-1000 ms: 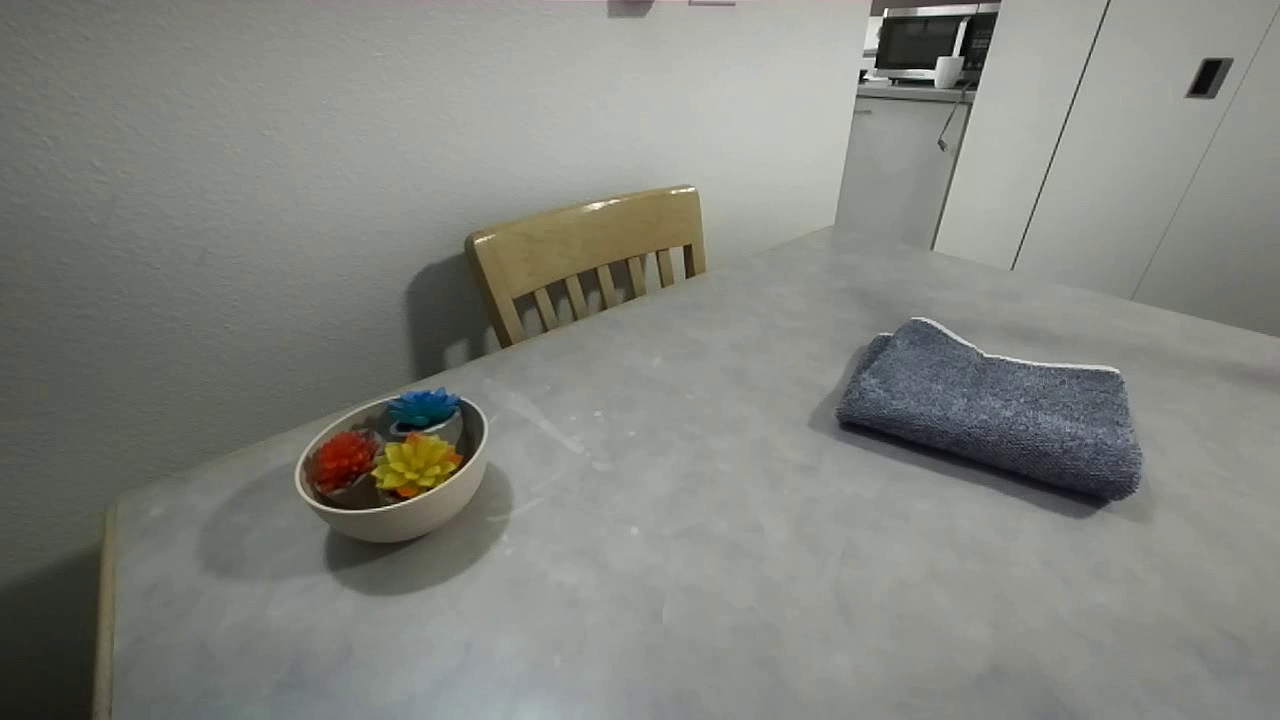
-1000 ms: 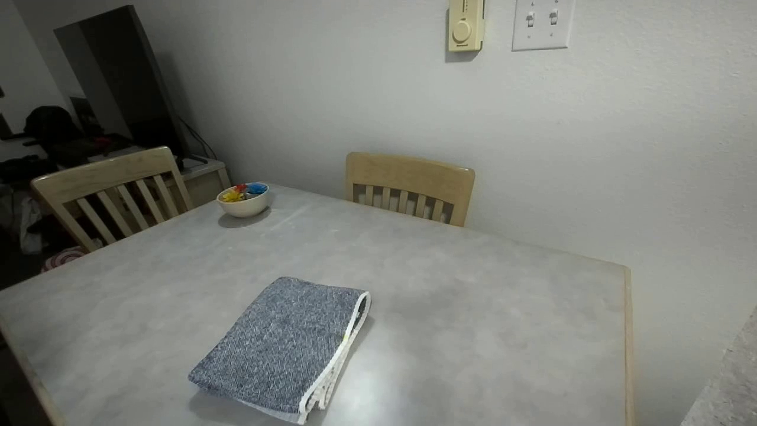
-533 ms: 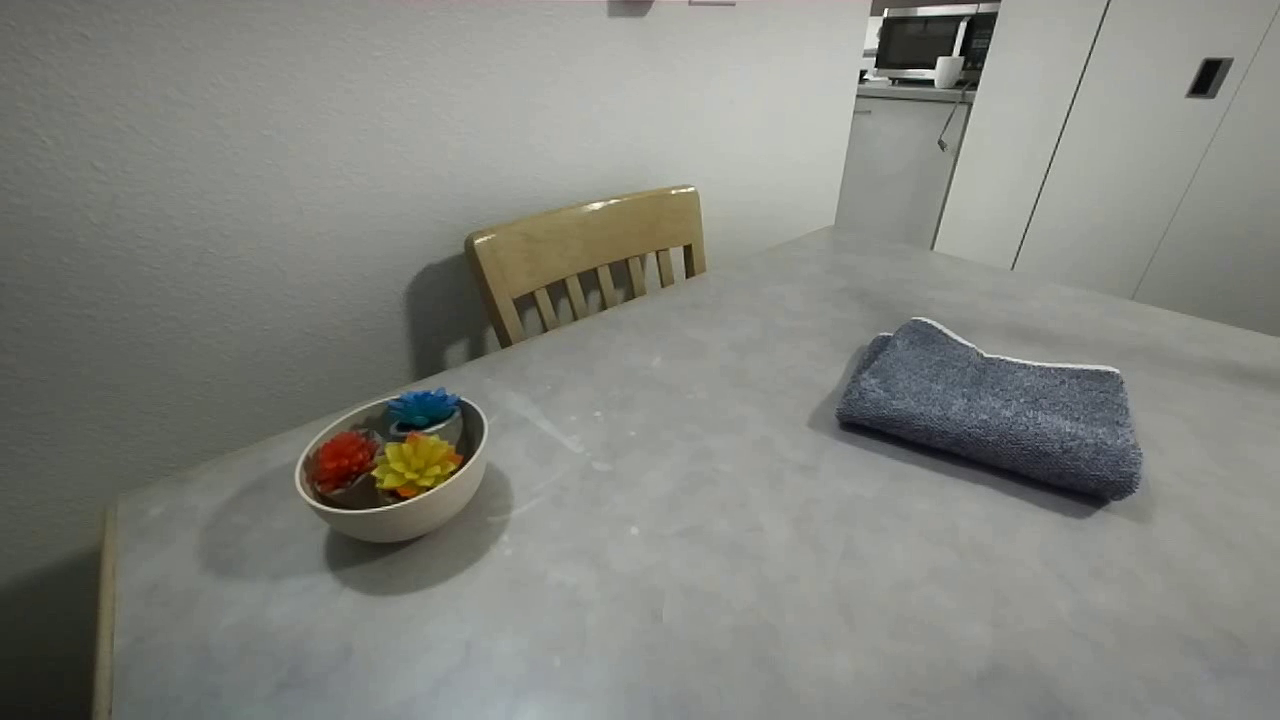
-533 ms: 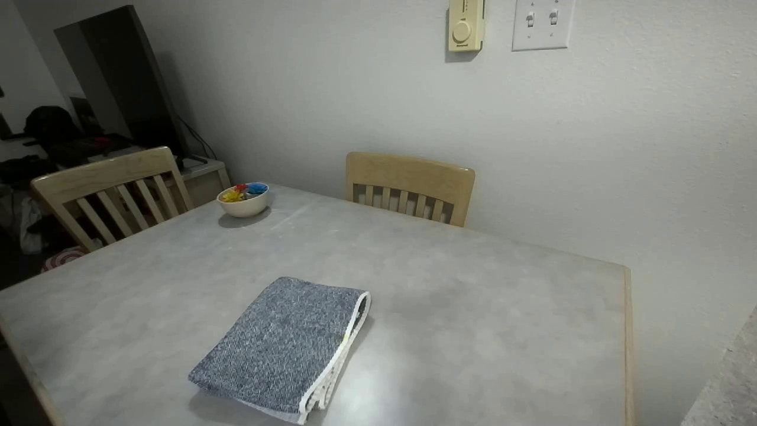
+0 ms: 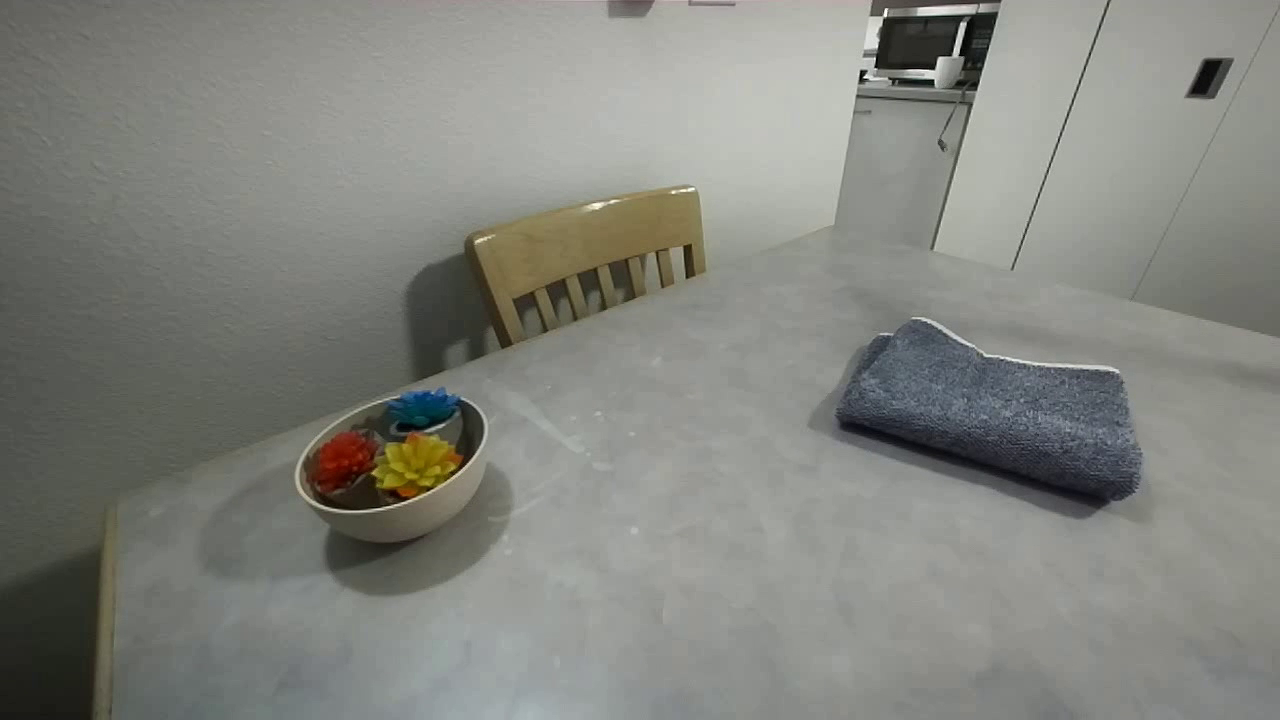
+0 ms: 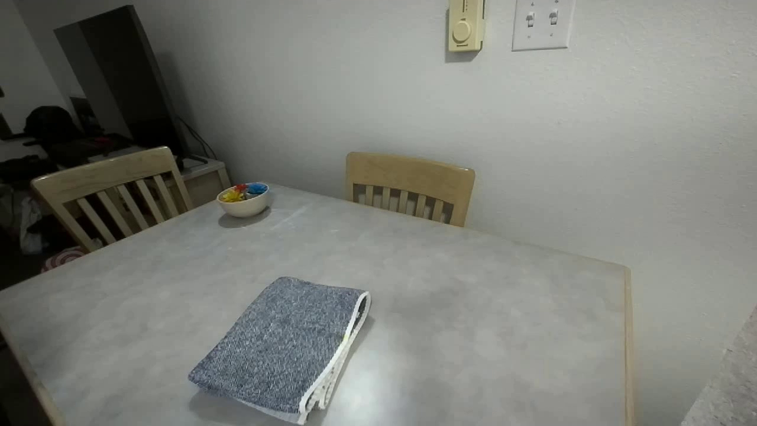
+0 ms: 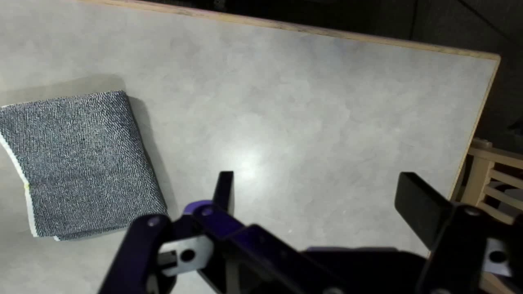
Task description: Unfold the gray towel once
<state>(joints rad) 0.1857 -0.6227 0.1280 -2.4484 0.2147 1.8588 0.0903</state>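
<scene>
The gray towel [image 5: 990, 415] lies folded flat in a rough rectangle on the gray table [image 5: 700, 580]. In an exterior view the towel [image 6: 284, 343] shows its white hem and stacked layers along the right side. In the wrist view the towel [image 7: 81, 163] is at the left, with its white hem on the far left and a folded edge facing the gripper. My gripper [image 7: 316, 175] is wide open and empty above bare table, to the right of the towel and not touching it. The gripper is not in either exterior view.
A cream bowl [image 5: 420, 520] with red, yellow and blue flower pots stands near the table's corner, away from the towel; it also shows in an exterior view [image 6: 243, 209]. Chairs stand at the table edges [image 6: 408, 168] [image 6: 106, 171]. The wrist view shows a wooden table edge [image 7: 286, 27].
</scene>
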